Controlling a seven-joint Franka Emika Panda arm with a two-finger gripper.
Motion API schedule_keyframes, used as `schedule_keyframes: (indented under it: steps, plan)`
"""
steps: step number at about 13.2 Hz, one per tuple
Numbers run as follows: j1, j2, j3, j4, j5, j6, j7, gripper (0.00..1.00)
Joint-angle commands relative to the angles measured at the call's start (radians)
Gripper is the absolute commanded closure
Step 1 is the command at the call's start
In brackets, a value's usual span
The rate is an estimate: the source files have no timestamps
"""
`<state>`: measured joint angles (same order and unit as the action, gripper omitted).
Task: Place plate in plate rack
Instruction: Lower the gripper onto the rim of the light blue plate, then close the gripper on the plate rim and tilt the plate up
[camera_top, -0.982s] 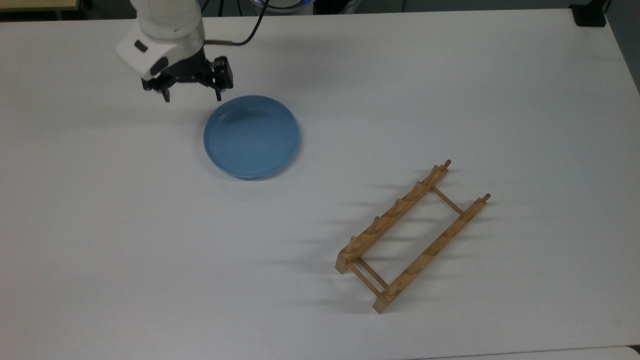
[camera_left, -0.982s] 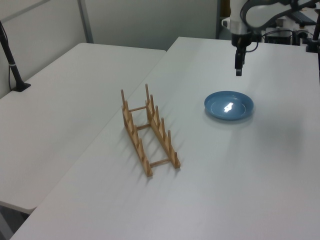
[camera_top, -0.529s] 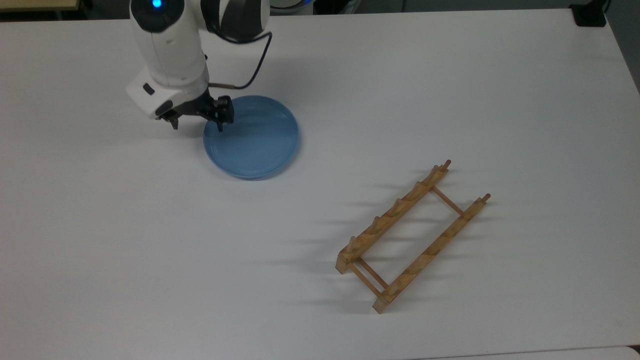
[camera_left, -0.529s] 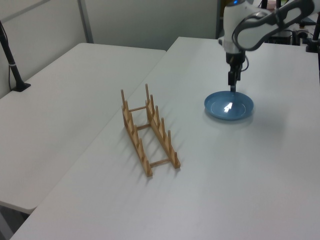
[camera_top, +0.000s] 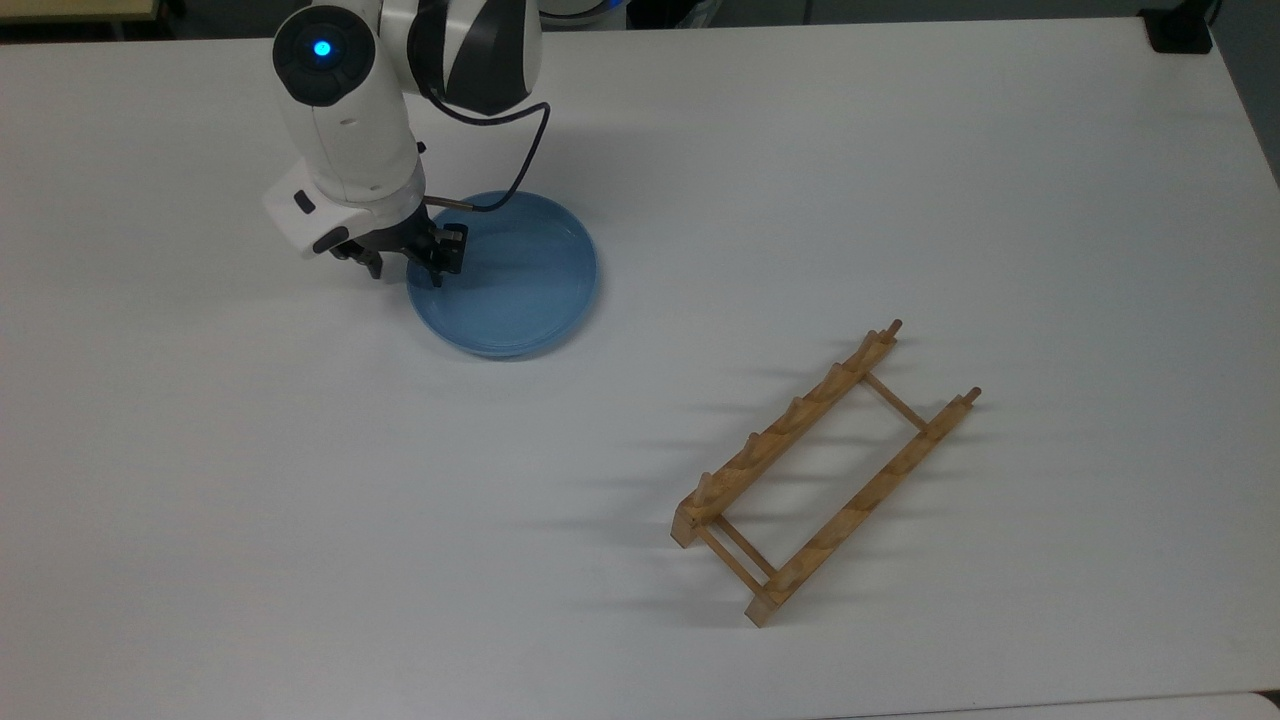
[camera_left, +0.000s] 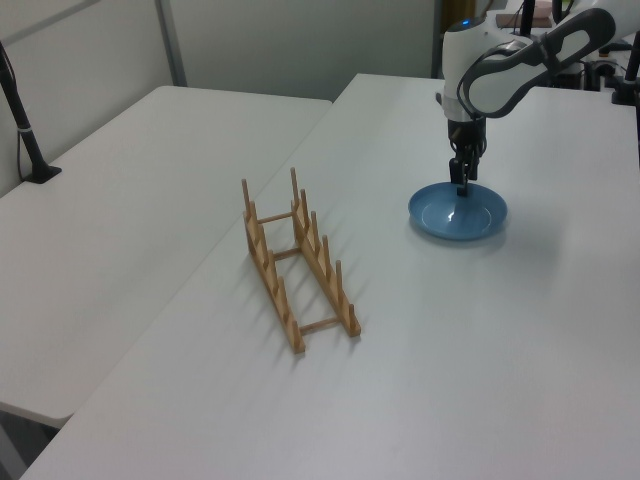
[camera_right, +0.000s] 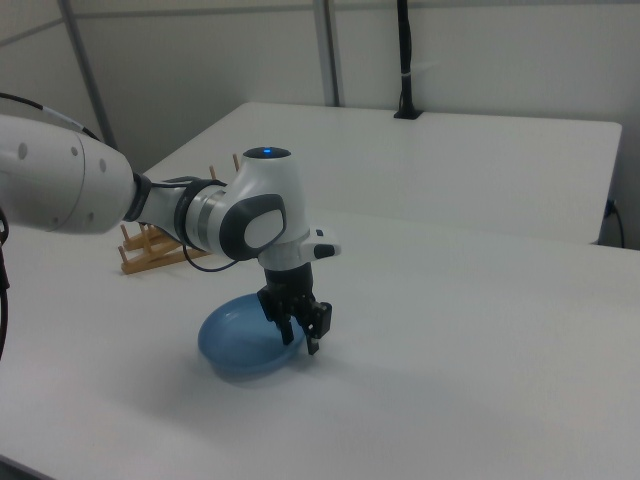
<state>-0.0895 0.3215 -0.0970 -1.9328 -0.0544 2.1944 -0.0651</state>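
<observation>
Lowered since before, claw (camera_top: 407, 272) seemingly straddles plate (camera_top: 515, 280) rim, fingers apart.

Light-blue plate (camera_top: 520, 285) with faint concentric rings; pale wood plate rack (camera_top: 820, 475); white table (camera_top: 300, 500); white arm (camera_top: 345, 120) with black gripper (camera_top: 405, 265), glowing blue light.

top view: overhead | left, right views: oblique, opposite sides | shared: table (camera_top: 900, 150)

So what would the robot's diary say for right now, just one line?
phase: grasping | gripper: closing, straddling plate rim | plate: flat on table | plate rack: empty, apart from plate
</observation>
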Motion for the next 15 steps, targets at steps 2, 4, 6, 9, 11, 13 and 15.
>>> schedule_keyframes:
  steps: [2, 4, 6, 9, 11, 13, 15]
  plan:
    - [0.011, -0.010, -0.004, -0.005, 0.070, 0.024, 0.024, 0.90]
    - [0.013, -0.010, -0.004, -0.005, 0.074, 0.024, 0.024, 1.00]
    - [0.016, -0.013, -0.003, -0.003, 0.079, 0.022, 0.024, 1.00]
    - [0.013, -0.050, -0.003, 0.023, 0.079, 0.010, 0.018, 1.00]
    - [0.008, -0.097, -0.001, 0.043, 0.088, 0.010, 0.017, 1.00]
    - [0.008, -0.140, -0.001, 0.064, 0.116, 0.008, 0.013, 1.00]
    - [0.013, -0.173, -0.001, 0.089, 0.120, 0.008, 0.013, 1.00]
